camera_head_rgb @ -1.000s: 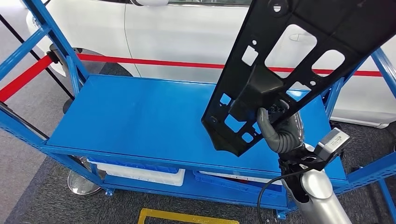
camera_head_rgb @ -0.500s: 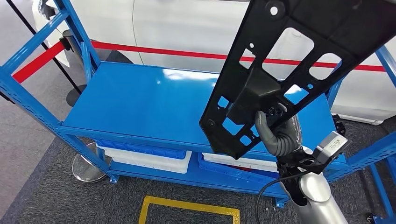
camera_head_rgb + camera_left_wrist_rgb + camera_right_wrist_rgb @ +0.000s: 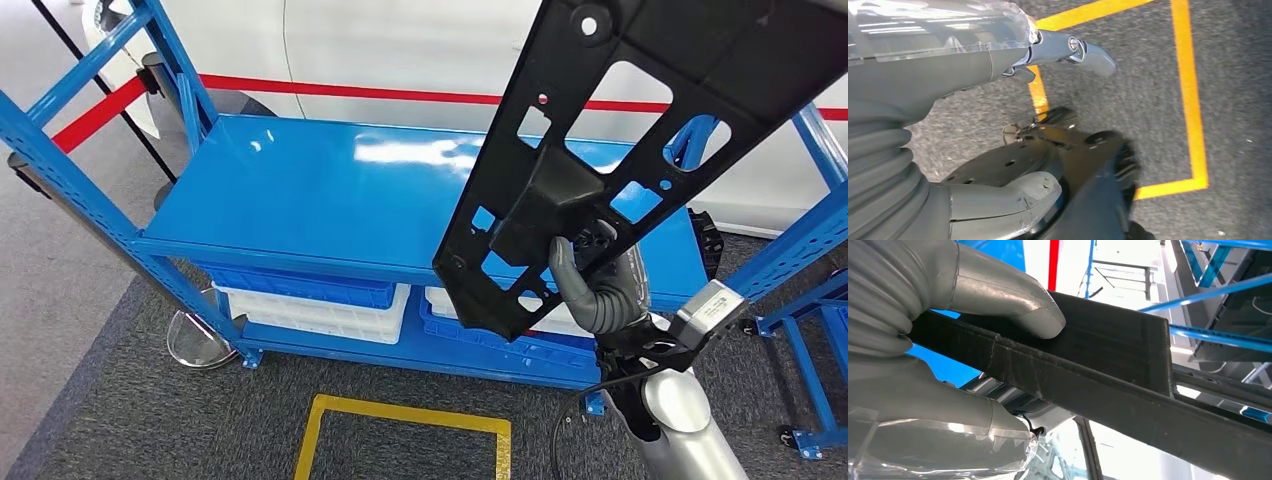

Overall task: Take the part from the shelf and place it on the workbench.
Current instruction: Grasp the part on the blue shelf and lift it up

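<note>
one part in hand, workbench not yet reached

one long black part, a flat plastic panel with cut-out windows, is up in the air in front of the blue shelf, tilted so its far end runs out past the top right corner of the head view. the right hand grips it near its lower end, thumb pressed on one face and the other fingers wrapped under the rib. the part touches nothing on the shelf, so by my reading the pick is done and the carry is the step in hand. no workbench can be made out for certain. the next move probably calls for turning away from the shelf with the grip kept firm, since the long end overhangs far and could clip the blue uprights.

the left hand hangs over grey carpet with yellow floor tape; it holds nothing, its fingers apart.

under the shelf's top deck, blue bins nest in white bins along the lower level. their contents are hidden.
</note>
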Controlling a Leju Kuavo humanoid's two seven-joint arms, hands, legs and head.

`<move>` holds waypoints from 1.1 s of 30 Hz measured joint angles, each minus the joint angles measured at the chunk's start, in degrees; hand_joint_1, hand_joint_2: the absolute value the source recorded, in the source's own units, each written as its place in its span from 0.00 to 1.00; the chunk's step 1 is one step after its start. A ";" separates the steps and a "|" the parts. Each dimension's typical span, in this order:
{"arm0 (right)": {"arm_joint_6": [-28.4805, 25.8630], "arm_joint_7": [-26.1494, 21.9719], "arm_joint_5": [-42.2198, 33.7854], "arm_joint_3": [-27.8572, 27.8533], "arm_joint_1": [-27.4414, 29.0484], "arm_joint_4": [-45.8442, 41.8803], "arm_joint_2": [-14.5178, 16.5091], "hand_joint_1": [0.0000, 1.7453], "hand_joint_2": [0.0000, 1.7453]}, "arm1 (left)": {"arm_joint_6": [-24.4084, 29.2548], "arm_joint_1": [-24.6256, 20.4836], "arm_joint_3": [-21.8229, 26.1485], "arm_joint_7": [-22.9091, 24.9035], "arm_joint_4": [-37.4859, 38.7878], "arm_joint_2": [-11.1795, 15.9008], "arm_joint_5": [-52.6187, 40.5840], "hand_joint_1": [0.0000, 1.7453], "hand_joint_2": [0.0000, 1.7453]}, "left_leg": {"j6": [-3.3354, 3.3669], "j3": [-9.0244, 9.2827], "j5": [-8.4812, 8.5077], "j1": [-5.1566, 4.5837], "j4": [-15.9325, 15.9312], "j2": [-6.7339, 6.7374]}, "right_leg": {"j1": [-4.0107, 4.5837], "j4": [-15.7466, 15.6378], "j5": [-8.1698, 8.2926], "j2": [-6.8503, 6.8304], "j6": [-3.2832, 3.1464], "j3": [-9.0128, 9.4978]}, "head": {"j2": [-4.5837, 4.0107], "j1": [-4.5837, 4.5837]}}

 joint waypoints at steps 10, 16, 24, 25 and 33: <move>-0.35 0.51 -0.25 -0.07 -0.45 0.52 -0.05 1.00 1.00 | -0.18 -0.49 -0.40 0.38 0.00 0.15 -0.14 0.00 1.00 | 3.69 4.15 2.75 -0.41 -12.07 0.31 | -0.16 8.81 -6.57 0.14 2.78 -4.58 | 0.00 0.42; -0.35 1.48 -0.81 -0.07 -1.91 1.69 -0.04 1.00 1.00 | -0.26 -0.58 -0.71 0.60 0.00 0.11 -0.07 0.00 1.00 | 3.34 -1.37 6.51 -0.97 -11.22 0.31 | 0.19 7.31 -5.44 0.16 1.92 3.09 | 0.00 0.47; -0.34 1.52 -1.00 -0.04 -3.40 2.15 -0.01 1.00 1.00 | -0.24 -0.49 -1.10 0.75 0.07 0.09 0.02 0.00 1.00 | 0.76 -4.39 3.34 -0.51 -7.00 0.11 | 0.37 -1.75 -3.30 -0.38 -0.47 6.09 | 0.00 0.59; -0.34 1.52 -1.00 -0.04 -3.41 2.19 0.01 1.00 1.00 | -0.25 -0.50 -1.20 0.75 0.07 0.09 0.03 0.00 1.00 | 0.49 -5.43 0.23 -0.41 -3.45 0.09 | 0.36 -1.73 -2.60 -0.39 -0.61 5.19 | 0.00 0.47; -0.41 1.67 -1.00 -0.05 -3.42 2.42 0.00 1.00 1.00 | -0.24 -0.79 -1.55 0.81 0.07 0.40 -0.05 0.00 1.00 | 0.40 6.35 -0.20 -0.13 -9.40 -0.06 | 0.29 -0.36 2.33 -0.45 0.92 -1.44 | 0.00 0.34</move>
